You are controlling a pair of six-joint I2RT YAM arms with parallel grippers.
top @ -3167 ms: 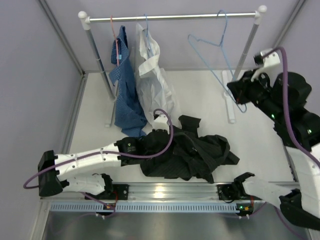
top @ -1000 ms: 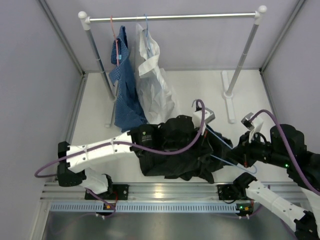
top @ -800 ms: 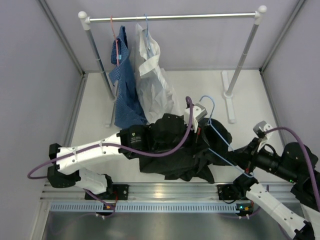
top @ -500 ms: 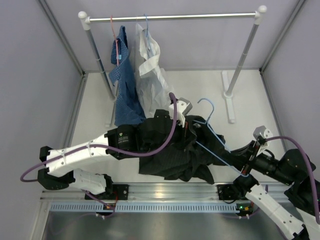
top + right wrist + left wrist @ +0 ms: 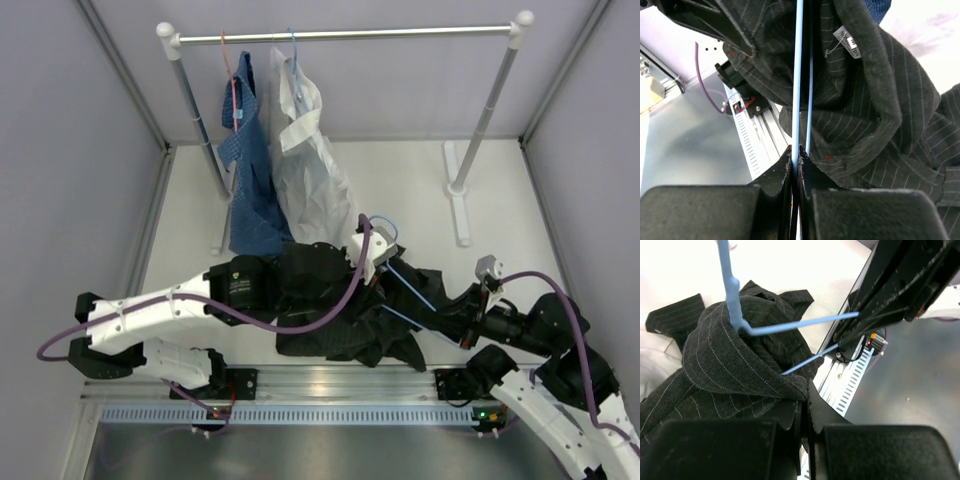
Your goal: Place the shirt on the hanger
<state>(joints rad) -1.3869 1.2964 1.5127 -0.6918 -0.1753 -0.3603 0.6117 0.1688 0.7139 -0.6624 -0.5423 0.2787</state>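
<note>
While heaped on the table (image 5: 420, 180) near its front edge, shirt (image 5: 330, 315) has collar draped over hanger (image 5: 798, 75); left gripper (image 5: 802, 410) pinched tight on collar fabric; right gripper (image 5: 795, 160) clamped on hanger's wire.

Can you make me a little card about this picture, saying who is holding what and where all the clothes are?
left pincer: shut on the collar edge of the black pinstriped shirt
right pincer: shut on the thin light-blue wire hanger
hanger and shirt: one wire goes under the collar fold
shirt's place: crumpled on the white table, not yet hung
metal rail: holds a blue patterned shirt and a white shirt
</note>
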